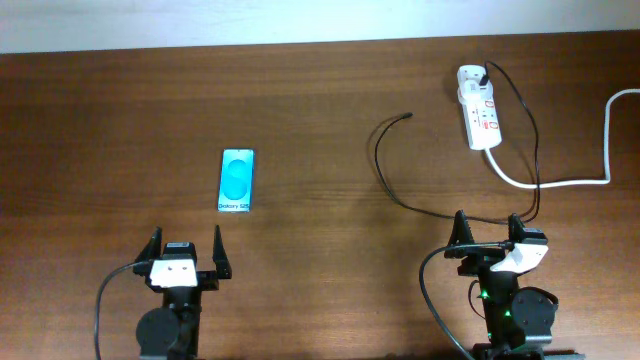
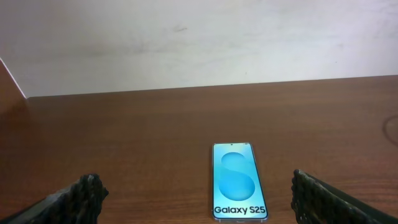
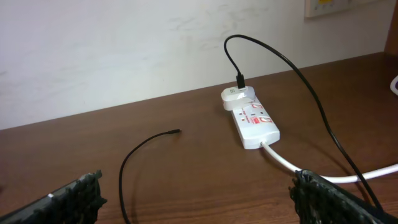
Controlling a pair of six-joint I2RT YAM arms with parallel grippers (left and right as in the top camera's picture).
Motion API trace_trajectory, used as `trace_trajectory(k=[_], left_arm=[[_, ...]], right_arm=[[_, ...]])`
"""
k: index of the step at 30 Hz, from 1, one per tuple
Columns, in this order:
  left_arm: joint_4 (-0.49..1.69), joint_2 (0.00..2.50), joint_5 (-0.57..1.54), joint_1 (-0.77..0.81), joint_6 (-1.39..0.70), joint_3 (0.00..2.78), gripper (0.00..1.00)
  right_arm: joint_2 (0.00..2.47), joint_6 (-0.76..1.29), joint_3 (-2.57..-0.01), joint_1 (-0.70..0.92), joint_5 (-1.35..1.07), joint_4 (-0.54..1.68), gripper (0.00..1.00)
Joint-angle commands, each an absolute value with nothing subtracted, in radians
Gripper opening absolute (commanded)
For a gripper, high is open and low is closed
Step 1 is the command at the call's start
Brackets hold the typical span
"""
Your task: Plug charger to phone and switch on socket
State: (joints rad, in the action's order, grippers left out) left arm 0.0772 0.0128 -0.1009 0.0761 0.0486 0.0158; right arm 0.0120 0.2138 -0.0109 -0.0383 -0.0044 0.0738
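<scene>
A dark brown wooden desk (image 1: 320,100) fills most of the overhead view, and all three views show the pale wall (image 2: 199,43) behind its far edge. The phone (image 1: 236,181) lies flat, screen up, left of centre, just beyond the left hand (image 1: 186,250). That hand's fingers are spread as wide as they go and hold nothing. The left wrist view makes the words "Galaxy S25" on the cyan screen readable, and shows the phone lying between the two fingertips' lines, apart from both. The socket (image 1: 479,112) sits at the upper right of the overhead frame, and its thick white cord (image 1: 600,150) runs off the right edge. The charger (image 1: 378,160) is a thin black cable; its free tip rests on the bare desk left of the socket, well apart from the phone. The right wrist view alone shows the cable rising in an arc from a white adapter (image 3: 235,96) at the socket's far end, and the red marks on the strip. The right hand (image 1: 489,232) is likewise fully spread and empty, near the lower right.
</scene>
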Motion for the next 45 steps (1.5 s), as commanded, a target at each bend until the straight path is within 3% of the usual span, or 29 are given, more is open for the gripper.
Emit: trace_trajectory(k=[1, 35, 45], left_arm=[[0.076, 0.005, -0.086, 0.071, 0.039, 0.009, 0.99], [0.075, 0.005, -0.038, 0.071, 0.038, 0.014, 0.99], [0.221, 0.062, 0.005, 0.071, 0.015, 0.255, 0.99]], right_arm=[[0.006, 0.218, -0.006, -0.031, -0.010, 0.079, 0.99], [0.006, 0.218, -0.006, -0.031, -0.010, 0.079, 0.98], [0.006, 0.218, -0.006, -0.031, -0.010, 0.079, 0.98]])
